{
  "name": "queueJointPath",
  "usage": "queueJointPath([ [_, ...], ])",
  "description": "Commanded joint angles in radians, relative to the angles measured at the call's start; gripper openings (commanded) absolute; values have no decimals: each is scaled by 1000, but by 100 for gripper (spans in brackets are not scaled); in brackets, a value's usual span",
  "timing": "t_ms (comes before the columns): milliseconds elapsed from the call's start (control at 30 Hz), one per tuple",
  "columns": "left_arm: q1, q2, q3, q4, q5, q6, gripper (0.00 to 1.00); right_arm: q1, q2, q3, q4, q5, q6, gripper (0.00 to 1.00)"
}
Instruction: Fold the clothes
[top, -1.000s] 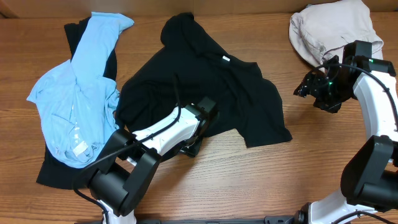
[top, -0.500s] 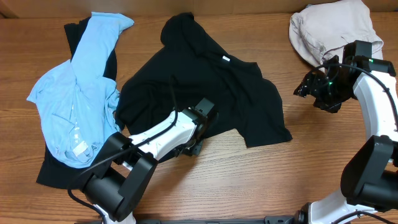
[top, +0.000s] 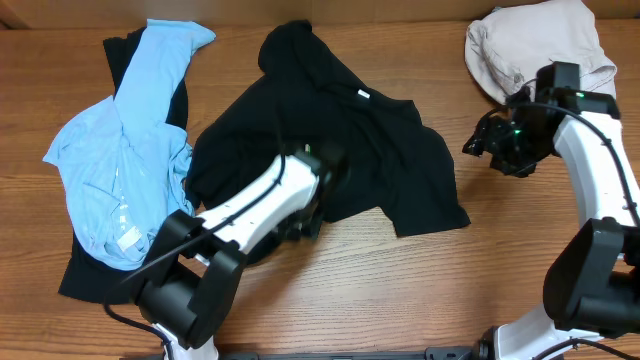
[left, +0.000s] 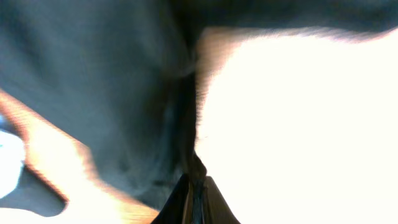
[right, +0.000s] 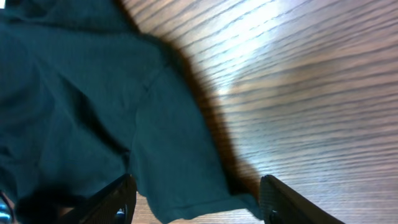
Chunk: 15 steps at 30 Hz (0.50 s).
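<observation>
A crumpled black shirt (top: 340, 140) lies at the table's middle. My left gripper (top: 305, 218) is at its near hem. In the left wrist view the left gripper (left: 196, 202) is shut, with a fold of the black shirt (left: 124, 93) pinched between the tips and pulled up. My right gripper (top: 472, 147) hovers just off the shirt's right edge. In the right wrist view the right gripper (right: 196, 205) stands open above a corner of the black shirt (right: 74, 93), holding nothing.
A light blue garment (top: 130, 150) lies at the left over another black garment (top: 85, 270). A beige garment (top: 535, 45) is bunched at the back right corner. Bare wooden table (top: 520, 260) lies between shirt and right arm.
My left gripper has shut on the shirt's hem and the arm has moved up, blurring. My right gripper has shifted left toward the shirt's edge.
</observation>
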Motion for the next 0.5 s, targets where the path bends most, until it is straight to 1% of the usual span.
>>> queueJointPath([
  [0, 19, -30, 216, -83, -82, 57, 4, 15, -31, -27, -5, 52, 57, 66],
  [100, 29, -50, 395, -170, -152, 67, 4, 15, -31, -50, -10, 51, 66, 66],
  [233, 51, -71, 593, -245, -216, 68, 4, 15, -31, -113, 3, 50, 68, 65],
  [367, 80, -79, 723, -271, -235, 101, 4, 16, -31, -185, 40, 1, 68, 62],
  [467, 98, -79, 774, -274, -264, 105, 4, 23, -31, -246, 85, 1, 69, 62],
])
